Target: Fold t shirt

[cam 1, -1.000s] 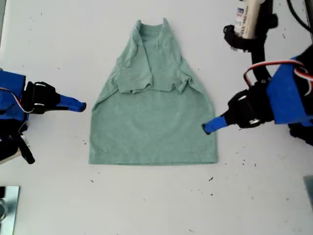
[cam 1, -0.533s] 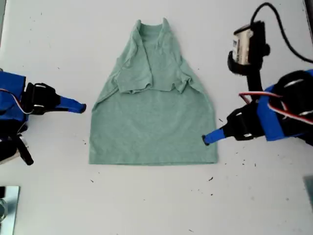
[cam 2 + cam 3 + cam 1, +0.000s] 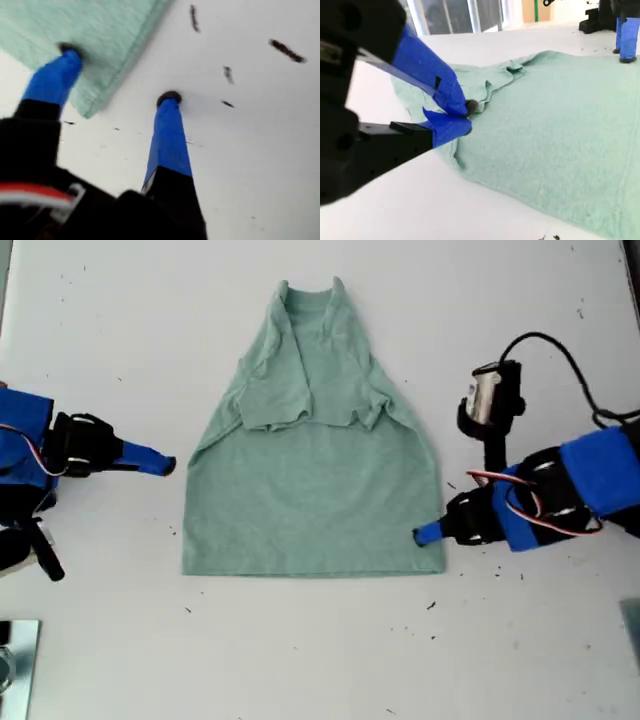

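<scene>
Lying flat: the t shirt (image 3: 312, 455), sleeves folded inward, mid-table (image 3: 320, 660) in the exterior view.
Around it: dark specks (image 3: 285, 48) on the white top (nothing blocks the shirt).
First gripper: my first gripper (image 3: 120, 75), jaws spread, one tip on the shirt's bottom hem corner, one off it.
Second gripper: my second gripper (image 3: 462, 116), tips together, apart from the shirt.

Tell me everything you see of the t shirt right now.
The t shirt is pale sage-green heathered knit, lying flat on the white table, neckline at the exterior view's top, both sleeves folded inward. My first gripper, open, straddles its lower hem corner, one fingertip on the cloth. My second gripper sits shut beside the opposite edge.
</scene>
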Robot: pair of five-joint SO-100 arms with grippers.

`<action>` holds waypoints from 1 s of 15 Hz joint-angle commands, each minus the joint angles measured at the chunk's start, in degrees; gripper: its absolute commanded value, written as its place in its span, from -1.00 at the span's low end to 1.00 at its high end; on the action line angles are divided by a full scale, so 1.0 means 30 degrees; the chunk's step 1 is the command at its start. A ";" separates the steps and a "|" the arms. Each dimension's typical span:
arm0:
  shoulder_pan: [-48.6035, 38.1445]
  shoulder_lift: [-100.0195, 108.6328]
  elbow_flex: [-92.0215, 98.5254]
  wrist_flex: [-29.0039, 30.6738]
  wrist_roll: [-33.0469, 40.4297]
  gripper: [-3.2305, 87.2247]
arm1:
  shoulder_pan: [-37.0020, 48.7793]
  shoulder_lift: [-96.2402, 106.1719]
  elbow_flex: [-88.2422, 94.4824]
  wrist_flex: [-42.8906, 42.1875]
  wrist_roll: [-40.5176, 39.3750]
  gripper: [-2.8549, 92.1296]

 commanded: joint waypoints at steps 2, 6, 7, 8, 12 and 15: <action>-0.0059 0.0029 0.0146 -0.0234 0.0264 -0.93 | -0.0586 -0.1875 0.0381 -0.2168 0.0264 -0.89; 0.0000 -0.0029 0.0176 -0.0234 0.0352 -0.93 | -0.0791 0.2549 0.0059 0.2051 0.0000 -0.89; 0.0000 -0.0029 0.0176 -0.0234 0.0352 -0.93 | -0.0732 0.3516 -0.1055 0.4072 -0.0293 -0.89; 0.0088 -0.0029 0.0176 -0.0234 0.0352 -0.93 | -0.0645 0.3691 -0.3574 0.6680 -0.0615 -0.89; -0.0059 -0.0029 0.0176 -0.0264 0.0352 -0.93 | -0.0820 -0.2109 -1.6904 1.2422 -0.2080 -0.89; 0.0146 -0.0029 0.0176 -0.0264 0.0352 -0.93 | -0.0850 -0.6475 -2.0449 1.0840 -0.2871 -0.89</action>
